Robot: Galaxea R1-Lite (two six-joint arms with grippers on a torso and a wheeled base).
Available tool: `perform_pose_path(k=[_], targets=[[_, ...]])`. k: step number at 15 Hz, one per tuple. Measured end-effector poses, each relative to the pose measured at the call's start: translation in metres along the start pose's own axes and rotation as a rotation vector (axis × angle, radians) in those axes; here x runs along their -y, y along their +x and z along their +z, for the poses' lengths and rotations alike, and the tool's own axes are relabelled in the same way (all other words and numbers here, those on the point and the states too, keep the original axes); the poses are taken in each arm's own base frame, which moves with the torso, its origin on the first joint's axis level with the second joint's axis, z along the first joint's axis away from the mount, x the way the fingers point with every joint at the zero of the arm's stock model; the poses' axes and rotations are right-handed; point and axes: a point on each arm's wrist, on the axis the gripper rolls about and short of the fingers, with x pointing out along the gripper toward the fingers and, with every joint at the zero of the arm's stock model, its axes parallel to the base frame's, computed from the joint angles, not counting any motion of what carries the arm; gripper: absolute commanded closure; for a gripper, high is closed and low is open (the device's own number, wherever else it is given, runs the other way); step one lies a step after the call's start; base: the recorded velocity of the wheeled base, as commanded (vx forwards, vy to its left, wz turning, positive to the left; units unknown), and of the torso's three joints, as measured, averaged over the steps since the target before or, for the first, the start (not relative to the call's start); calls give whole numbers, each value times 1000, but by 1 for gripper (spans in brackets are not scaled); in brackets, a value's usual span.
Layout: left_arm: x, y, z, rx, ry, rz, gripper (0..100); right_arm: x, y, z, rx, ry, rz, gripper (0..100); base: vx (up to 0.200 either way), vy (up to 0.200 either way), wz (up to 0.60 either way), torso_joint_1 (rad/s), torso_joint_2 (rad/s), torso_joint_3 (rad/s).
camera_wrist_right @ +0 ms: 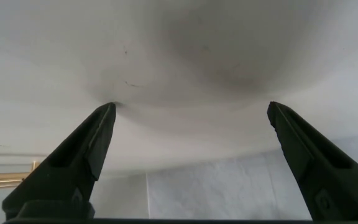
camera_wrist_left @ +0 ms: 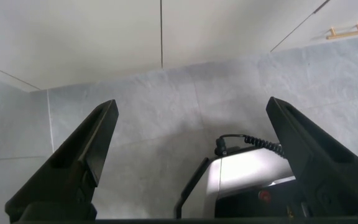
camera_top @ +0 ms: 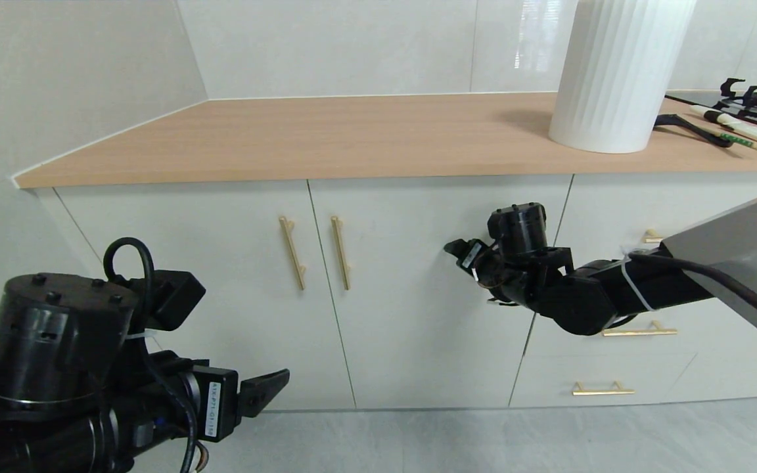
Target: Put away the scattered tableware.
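Left pincer [camera_wrist_left: 191,102] released, low over floor [camera_wrist_left: 166,124]; right pincer [camera_wrist_right: 192,106] released, close to cupboard door [camera_top: 418,295] below bench [camera_top: 326,135]; utensils [camera_top: 756,131] on bench.

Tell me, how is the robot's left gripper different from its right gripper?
The left gripper is low down, near the floor. The right gripper is higher, about midway up the cabinet door. The left gripper looks out over grey floor tiles, while the right gripper faces that white door from close up. Both are black, open and holding nothing.
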Motion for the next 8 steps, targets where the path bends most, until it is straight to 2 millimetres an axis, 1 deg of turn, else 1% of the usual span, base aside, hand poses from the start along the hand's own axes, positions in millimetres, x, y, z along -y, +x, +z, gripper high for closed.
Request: perform_pose_path(k=[2,3,5,8], targets=[[0,0,0,1,1,0,0,1,-12,2,-28,-1,22,0,0,0,0,0,0,0],[0,-1,0,4,1,0,0,-2,-22,4,-49,-10,42,0,0,0,0,0,0,0],[-3,-6,1,22,-6,3,0,-9,-53,13,-56,-44,90,0,0,0,0,0,0,0],[-11,-25,6,100,-39,2,0,-14,-113,38,-6,-111,150,0,0,0,0,0,0,0]])
